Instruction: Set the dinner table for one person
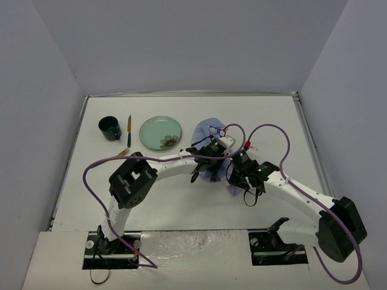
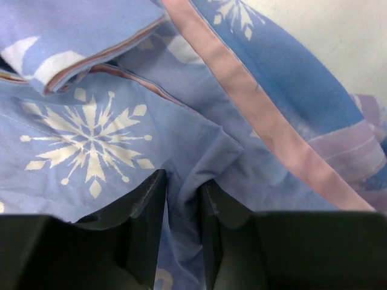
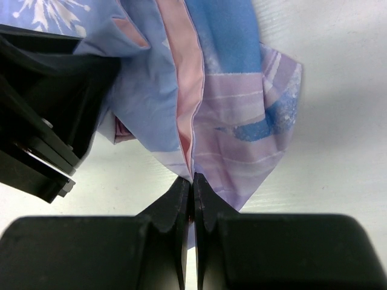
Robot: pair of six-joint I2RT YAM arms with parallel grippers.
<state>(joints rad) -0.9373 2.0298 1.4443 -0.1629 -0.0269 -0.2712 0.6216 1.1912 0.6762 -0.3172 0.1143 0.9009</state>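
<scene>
A crumpled blue snowflake-print placemat [image 1: 204,130] with a pink border lies bunched at the middle of the white dinner table [image 1: 181,202]. My left gripper [image 1: 213,151] presses down on it; in the left wrist view its jaws [image 2: 183,178] stand narrowly apart with a raised fold of the blue cloth [image 2: 199,139] pinched between them. Just to the right, my right gripper [image 1: 237,164] is shut on the cloth's edge; the right wrist view shows the pink hem [image 3: 188,90] running into its closed tips [image 3: 193,180].
A pale green plate [image 1: 160,132] sits left of the cloth. Further left stand a dark green mug [image 1: 110,128] and a knife [image 1: 129,130], with another utensil's tip [image 1: 124,151] below them. The left arm's black body [image 3: 42,121] crowds the right wrist view.
</scene>
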